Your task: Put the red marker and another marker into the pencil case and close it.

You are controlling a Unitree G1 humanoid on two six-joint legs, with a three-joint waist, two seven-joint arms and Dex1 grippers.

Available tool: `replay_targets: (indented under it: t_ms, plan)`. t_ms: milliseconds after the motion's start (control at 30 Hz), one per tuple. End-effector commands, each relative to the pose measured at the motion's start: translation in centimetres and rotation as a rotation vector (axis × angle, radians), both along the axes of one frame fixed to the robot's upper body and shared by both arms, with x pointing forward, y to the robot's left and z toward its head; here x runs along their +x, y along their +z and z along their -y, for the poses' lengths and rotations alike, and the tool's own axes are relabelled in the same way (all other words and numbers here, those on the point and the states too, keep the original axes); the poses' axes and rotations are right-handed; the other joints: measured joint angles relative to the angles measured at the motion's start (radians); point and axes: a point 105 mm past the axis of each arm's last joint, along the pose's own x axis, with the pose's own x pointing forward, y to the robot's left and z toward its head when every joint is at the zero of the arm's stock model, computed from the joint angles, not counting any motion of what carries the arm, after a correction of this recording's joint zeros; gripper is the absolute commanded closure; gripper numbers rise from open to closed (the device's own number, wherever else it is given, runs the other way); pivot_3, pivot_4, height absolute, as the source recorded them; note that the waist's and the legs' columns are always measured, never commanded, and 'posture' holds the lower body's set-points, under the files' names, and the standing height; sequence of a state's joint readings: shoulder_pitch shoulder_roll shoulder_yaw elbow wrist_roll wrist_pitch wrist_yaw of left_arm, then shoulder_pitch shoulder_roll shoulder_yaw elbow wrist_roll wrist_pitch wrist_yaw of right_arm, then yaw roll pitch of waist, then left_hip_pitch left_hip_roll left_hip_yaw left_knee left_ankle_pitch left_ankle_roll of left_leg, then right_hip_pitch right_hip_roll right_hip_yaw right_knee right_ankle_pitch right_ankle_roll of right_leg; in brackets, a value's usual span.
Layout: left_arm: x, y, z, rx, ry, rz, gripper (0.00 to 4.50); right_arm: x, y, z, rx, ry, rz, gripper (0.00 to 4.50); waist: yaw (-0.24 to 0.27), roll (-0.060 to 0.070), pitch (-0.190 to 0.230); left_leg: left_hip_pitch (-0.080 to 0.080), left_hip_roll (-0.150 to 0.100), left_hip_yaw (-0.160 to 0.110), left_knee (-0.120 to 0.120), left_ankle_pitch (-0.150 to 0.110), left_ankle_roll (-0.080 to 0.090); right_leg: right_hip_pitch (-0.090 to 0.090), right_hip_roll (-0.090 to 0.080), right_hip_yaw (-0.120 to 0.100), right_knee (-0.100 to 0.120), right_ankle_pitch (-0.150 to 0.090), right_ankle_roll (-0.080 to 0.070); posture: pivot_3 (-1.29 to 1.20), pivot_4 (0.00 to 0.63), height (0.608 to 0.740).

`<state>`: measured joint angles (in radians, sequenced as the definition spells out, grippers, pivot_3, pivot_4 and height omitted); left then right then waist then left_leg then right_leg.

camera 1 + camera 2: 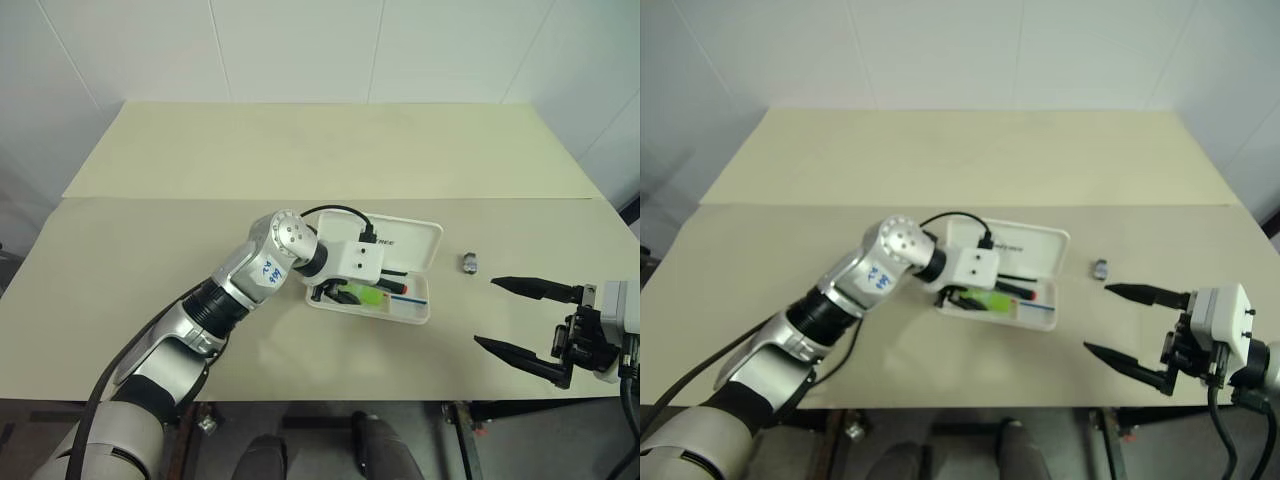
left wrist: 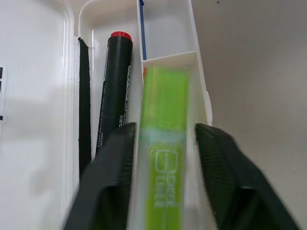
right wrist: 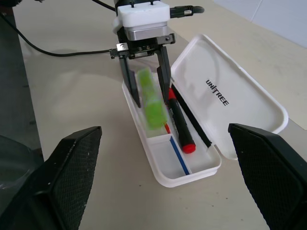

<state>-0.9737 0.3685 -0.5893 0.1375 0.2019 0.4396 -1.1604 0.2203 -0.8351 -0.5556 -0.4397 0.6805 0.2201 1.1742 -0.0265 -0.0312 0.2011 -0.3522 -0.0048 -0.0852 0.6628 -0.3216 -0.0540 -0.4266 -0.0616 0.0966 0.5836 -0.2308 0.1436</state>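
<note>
Lighting even, diffuse, bright; appears overhead. Head views: pale table (image 1: 150,270) evenly lit, no glare; soft faint shadow under the left arm, lower centre of frame. White walls at top slightly bluish-grey; right eye view a little hazier than left eye view. Left wrist view: light green marker (image 2: 165,143) blurred, out of focus at lower centre; black fingers (image 2: 103,182) soft-edged; white pencil case (image 2: 33,96) near overexposed at left. Right wrist view: green marker (image 3: 152,103) smeared; lettering on lid sharp; foreground fingers (image 3: 72,167) defocused.
</note>
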Motion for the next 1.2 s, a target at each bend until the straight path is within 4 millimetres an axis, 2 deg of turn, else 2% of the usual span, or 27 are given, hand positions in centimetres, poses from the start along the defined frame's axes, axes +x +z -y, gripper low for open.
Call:
replay_targets:
  t_ms: [33, 133, 533, 767, 900, 1033, 1200]
  plan:
    - [0.1, 0.4, 0.3, -0.008, -0.001, 0.018, 0.99, -0.1, 0.6, -0.4, -0.014, 0.009, 0.031, 0.00, 0.000, 0.000, 0.000, 0.000, 0.000, 0.000, 0.000, 0.000, 0.000, 0.000, 0.000, 0.000, 0.000, 0.000, 0.001, 0.00, 0.150, 0.740]
    - [0.1, 0.5, 0.5, -0.015, -0.007, 0.018, 0.01, 0.0, 0.6, -0.5, -0.011, 0.002, 0.033, 0.00, 0.000, 0.000, 0.000, 0.000, 0.000, 0.000, 0.000, 0.000, 0.000, 0.000, 0.000, 0.000, 0.000, 0.001, 0.001, 0.00, 0.150, 0.740]
    - [-0.7, 1.2, 0.8, -0.052, -0.016, 0.001, 0.01, 0.2, 0.5, -0.7, -0.002, -0.007, 0.036, 0.00, 0.000, 0.000, 0.000, 0.000, 0.000, 0.000, 0.000, 0.000, 0.000, 0.000, 0.000, 0.000, 0.000, 0.001, 0.002, 0.00, 0.150, 0.740]
    - [0.9, 0.7, 0.3, -0.044, 0.051, 0.029, 0.01, 0.4, 0.6, -1.0, 0.007, -0.005, 0.040, 0.00, 0.000, 0.000, 0.000, 0.000, 0.000, 0.001, 0.000, 0.000, 0.000, 0.000, 0.000, 0.000, 0.001, 0.001, 0.002, 0.00, 0.150, 0.740]
    - [0.9, 0.9, 0.5, -0.055, 0.046, 0.031, 0.01, 0.4, 0.6, -1.0, 0.010, -0.008, 0.041, 0.00, 0.000, 0.000, 0.000, 0.000, 0.000, 0.001, 0.000, 0.000, 0.000, 0.000, 0.000, 0.001, 0.001, 0.001, 0.002, 0.00, 0.150, 0.740]
    - [0.4, 1.7, 0.9, -0.091, 0.025, 0.027, 0.01, 0.3, 0.6, -1.0, 0.015, -0.015, 0.042, 0.00, 0.000, 0.000, 0.000, 0.000, 0.000, 0.001, 0.000, 0.000, 0.000, 0.000, 0.000, 0.001, 0.001, 0.002, 0.004, 0.00, 0.150, 0.740]
    - [-1.5, 3.9, 1.3, -0.187, -0.031, -0.001, 0.01, -0.2, 0.5, -1.1, 0.039, -0.051, 0.043, 0.00, 0.000, 0.000, 0.000, 0.000, 0.000, 0.001, 0.000, 0.000, 0.000, 0.000, 0.000, 0.001, 0.001, 0.002, 0.004, 0.00, 0.150, 0.740]
